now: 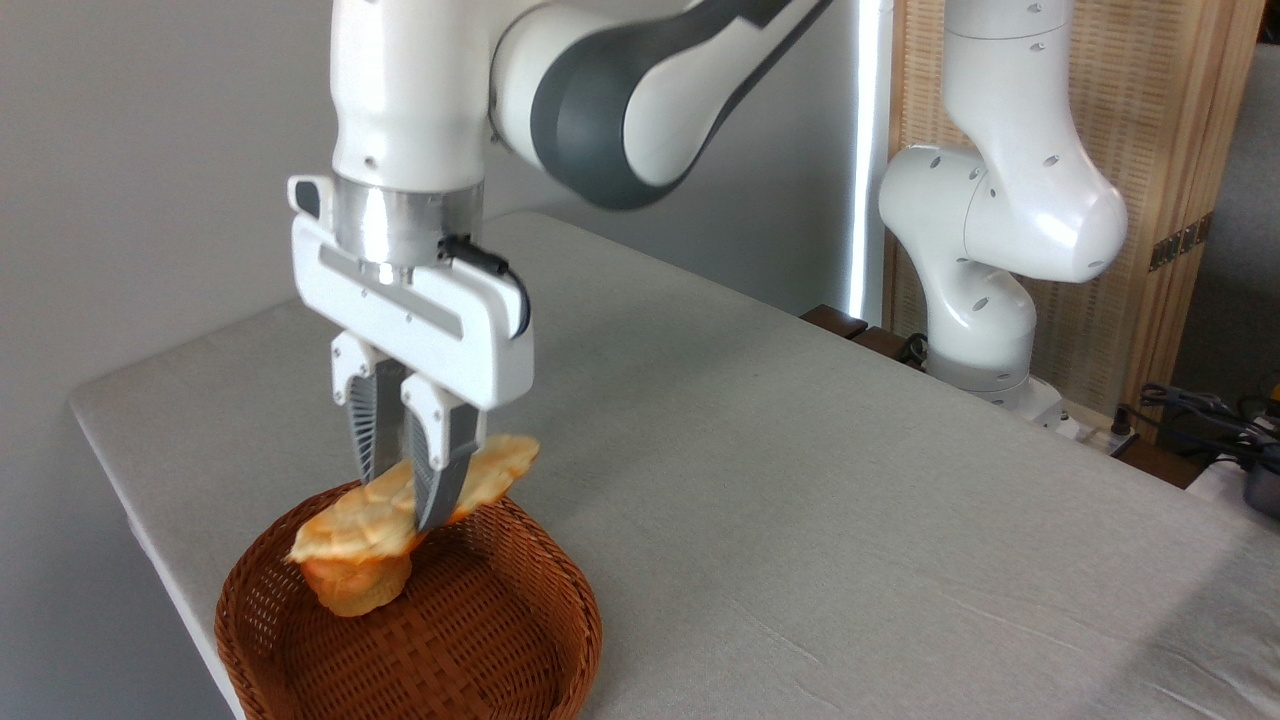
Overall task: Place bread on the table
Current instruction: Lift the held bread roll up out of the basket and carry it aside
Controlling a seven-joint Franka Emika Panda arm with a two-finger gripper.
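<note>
So at this point I had my gripper (408,500) clamped on the bread (400,510), jaws pinched narrow across the middle of the loaf, one finger on each long side. The loaf was up in the air, hanging over the wicker basket (480,640) rather than lying in it. It sat tilted in my grip: the right end poked up and out past my fingers (440,460), the left end drooped down toward the basket's left rim. The ridged pale golden top was facing up, so it was easy to tell it was the long one.

The little round bun (355,590) was right under the loaf's low end. I honestly couldn't tell if it was touching the bread or just sitting behind it in the basket, since the two overlapped from that angle.

The basket itself sat at the near left corner of the table (800,480), close to the edge. The grey cloth stretched off to the right and back. My arm came in from above, wrist pointing straight down, with my base (985,340) mounted at the far right side of the table. Behind that there was a wooden slatted screen (1150,150).
</note>
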